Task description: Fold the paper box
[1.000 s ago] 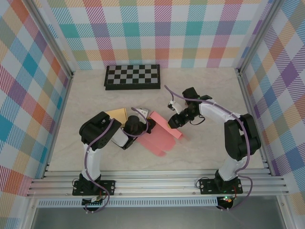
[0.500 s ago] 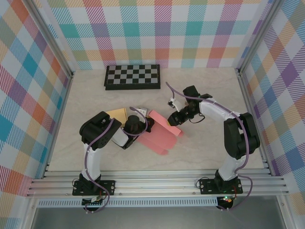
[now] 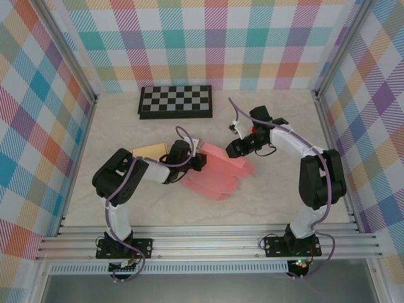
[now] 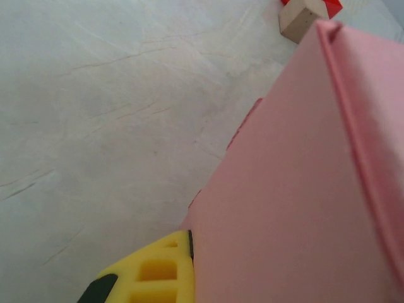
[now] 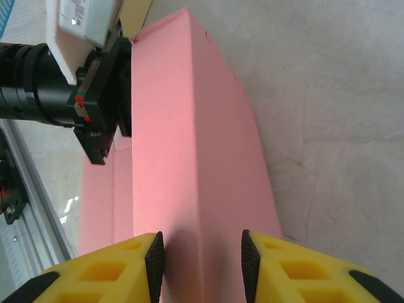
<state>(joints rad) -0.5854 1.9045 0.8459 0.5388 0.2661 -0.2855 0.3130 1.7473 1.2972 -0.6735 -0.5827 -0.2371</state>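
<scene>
I am looking down on the paper box (image 3: 218, 177), a pink sheet that is lying partly folded near the middle of the table (image 3: 278, 196), with its flat panels spreading toward 5 o'clock and one raised wall running along its 12 o'clock side. The left gripper (image 3: 197, 161) is reaching in from 9 o'clock and is pinching the box's near end with its jaws closed tight on the paper. In the left wrist view one yellow finger (image 4: 151, 274) is lying flat against the pink panel. The right gripper (image 3: 237, 149) is coming in from 1 o'clock and is straddling the raised wall. In its own wrist view the fingers (image 5: 95, 271) are sitting on either side of the pink ridge at a narrow-to-middling spread, and I cannot tell whether the pads are pressing on the paper or only sitting beside it. A tan card (image 3: 150, 152) is lying at the box's 9 o'clock, partly under the left arm. A checkerboard (image 3: 175, 101) is resting well apart at 11 o'clock, against the back wall.
</scene>
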